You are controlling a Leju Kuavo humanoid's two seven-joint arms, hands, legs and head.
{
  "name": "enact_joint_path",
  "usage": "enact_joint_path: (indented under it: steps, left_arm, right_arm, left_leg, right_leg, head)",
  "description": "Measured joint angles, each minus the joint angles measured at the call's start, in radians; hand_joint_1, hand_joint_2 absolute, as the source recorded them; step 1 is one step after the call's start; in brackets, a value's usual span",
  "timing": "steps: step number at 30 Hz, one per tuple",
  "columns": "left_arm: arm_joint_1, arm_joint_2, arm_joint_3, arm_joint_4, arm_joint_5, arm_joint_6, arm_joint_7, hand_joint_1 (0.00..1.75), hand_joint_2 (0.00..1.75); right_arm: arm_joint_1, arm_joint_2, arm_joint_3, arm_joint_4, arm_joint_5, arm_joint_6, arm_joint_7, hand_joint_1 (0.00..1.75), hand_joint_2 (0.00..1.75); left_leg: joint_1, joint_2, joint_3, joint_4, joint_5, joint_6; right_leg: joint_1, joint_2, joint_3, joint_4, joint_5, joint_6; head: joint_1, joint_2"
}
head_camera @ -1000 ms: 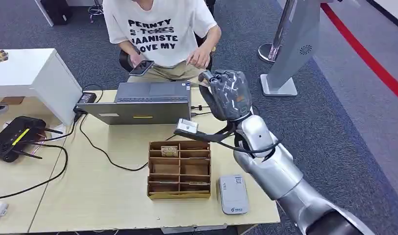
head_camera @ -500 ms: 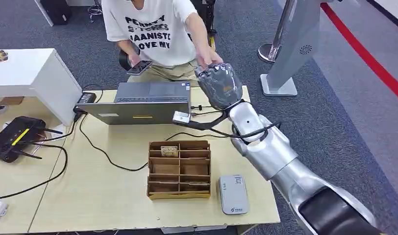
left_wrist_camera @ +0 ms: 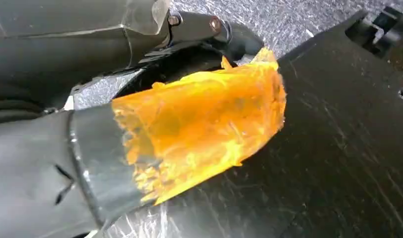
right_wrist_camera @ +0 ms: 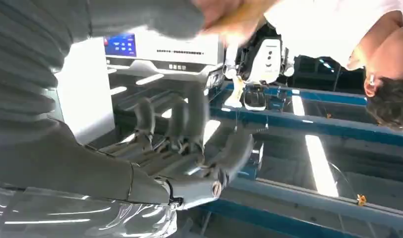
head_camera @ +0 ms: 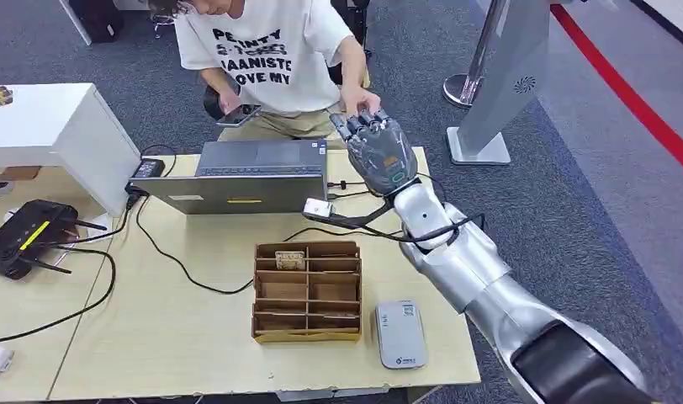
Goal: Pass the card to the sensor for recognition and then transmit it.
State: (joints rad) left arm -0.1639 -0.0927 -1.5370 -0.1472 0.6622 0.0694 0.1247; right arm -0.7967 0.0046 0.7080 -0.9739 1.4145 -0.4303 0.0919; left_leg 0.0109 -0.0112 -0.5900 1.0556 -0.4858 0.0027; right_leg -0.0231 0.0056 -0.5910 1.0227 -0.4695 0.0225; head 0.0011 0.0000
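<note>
Right hand (head_camera: 378, 151) reaches out beyond laptop (head_camera: 246, 172), fingers spread, palm bare, tips at person's hand (head_camera: 360, 99). That hand holds a blurred tan strip, perhaps the card (right_wrist_camera: 243, 13); axis unclear. Sensor (head_camera: 400, 334) lies on surface (head_camera: 178, 337) beside 1 box (head_camera: 308, 290). Left hand (left_wrist_camera: 90, 163): can't tell its state.

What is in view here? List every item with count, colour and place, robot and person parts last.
Pale wooden table: one, beige, before the robot.
Slim grey laptop: one, grey, table's far edge.
Brown cardboard divider box: one, brown, table's near middle.
Small printed card: one, tan, box's far-left compartment.
Flat grey-white sensor pad: one, right of the box, apart.
Black router: one, yellow-striped, far left.
Dark phone: one, held by the person.
Person's hand: one, at the robot's fingertips.
Right hand: one, dark grey, raised past the laptop, fingers apart.
</note>
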Motion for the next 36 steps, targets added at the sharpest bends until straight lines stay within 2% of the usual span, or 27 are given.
enact_joint_path:
  steps: [8, 17, 22, 27, 29, 30, 31, 32, 33, 36]
  left_arm:
    - [0.003, -0.001, 0.0, 0.0, 0.029, 0.013, 0.0, 0.0, 0.0]
    - [0.021, -0.002, 0.0, 0.0, 0.086, 0.048, -0.011, 0.0, 0.0]
    - [0.023, -0.002, 0.0, 0.0, 0.091, 0.05, -0.011, 0.0, 0.0]
    - [0.029, -0.001, 0.013, 0.0, 0.136, 0.069, -0.015, 0.0, 0.0]
    - [0.034, -0.001, 0.021, 0.0, 0.152, 0.075, -0.019, 0.0, 0.0]
    - [0.035, -0.001, 0.025, 0.0, 0.158, 0.078, -0.019, 0.0, 0.0]
    - [0.036, -0.001, 0.029, 0.0, 0.165, 0.081, -0.02, 0.0, 0.0]
    - [0.037, -0.001, 0.034, 0.0, 0.172, 0.082, -0.021, 0.0, 0.0]
    - [0.038, -0.001, 0.04, 0.0, 0.178, 0.084, -0.022, 0.0, 0.0]
    - [0.039, 0.0, 0.047, 0.0, 0.188, 0.086, -0.027, 0.0, 0.0]
  right_arm:
    - [0.08, 0.013, -0.02, -0.081, -0.011, -0.072, -0.018, 0.0, 1.75]
    - [0.308, 0.049, -0.029, -0.381, -0.151, -0.188, -0.09, 0.0, 1.75]
    - [0.375, 0.055, -0.023, -0.481, -0.165, -0.192, -0.099, 0.0, 1.75]
    - [0.47, 0.063, -0.002, -0.581, -0.334, -0.214, -0.203, 0.0, 1.75]
    - [0.523, 0.063, 0.022, -0.626, -0.385, -0.216, -0.221, 0.03, 1.75]
    - [0.546, 0.063, 0.033, -0.646, -0.414, -0.216, -0.227, 0.24, 1.75]
    - [0.57, 0.061, 0.043, -0.668, -0.451, -0.215, -0.234, 0.8, 1.75]
    - [0.587, 0.06, 0.051, -0.684, -0.482, -0.215, -0.242, 1.29, 1.75]
    - [0.598, 0.053, 0.061, -0.696, -0.518, -0.214, -0.249, 1.41, 1.75]
    - [0.614, 0.024, 0.073, -0.707, -0.584, -0.209, -0.266, 1.41, 1.75]
  left_leg:
    - [0.0, 0.0, -0.001, 0.0, 0.0, 0.0]
    - [0.0, 0.0, -0.002, 0.0, -0.001, 0.0]
    - [0.0, 0.0, -0.003, 0.0, -0.001, 0.0]
    - [0.0, 0.0, -0.003, 0.0, -0.001, 0.0]
    - [0.0, 0.0, -0.003, 0.0, -0.001, 0.0]
    - [0.0, 0.0, -0.004, 0.0, -0.001, 0.0]
    - [0.0, 0.0, -0.004, 0.0, -0.001, 0.0]
    - [0.0, 0.0, -0.005, 0.0, -0.002, 0.0]
    - [0.0, 0.0, -0.005, 0.0, -0.002, 0.0]
    - [0.0, 0.0, -0.005, 0.0, -0.002, 0.0]
  right_leg:
    - [0.0, 0.0, 0.0, 0.0, 0.0, 0.0]
    - [0.0, -0.001, -0.002, 0.0, -0.001, 0.0]
    - [0.0, 0.0, -0.003, 0.0, -0.001, 0.0]
    - [0.0, -0.001, -0.003, 0.0, -0.001, 0.0]
    - [0.0, -0.001, -0.003, 0.0, -0.001, 0.0]
    - [0.0, -0.001, -0.003, 0.0, -0.001, 0.0]
    - [0.0, -0.001, -0.004, 0.0, -0.002, 0.0]
    - [0.0, -0.001, -0.004, 0.0, -0.002, 0.0]
    - [0.0, -0.001, -0.005, 0.0, -0.002, -0.001]
    - [0.0, 0.0, -0.005, -0.001, -0.002, 0.0]
  head:
    - [0.0, 0.0]
    - [0.0, 0.0]
    - [0.0, 0.0]
    - [0.0, 0.0]
    - [0.0, 0.0]
    - [0.0, 0.0]
    - [0.0, 0.0]
    - [0.0, 0.0]
    - [0.0, 0.0]
    - [0.0, 0.0]
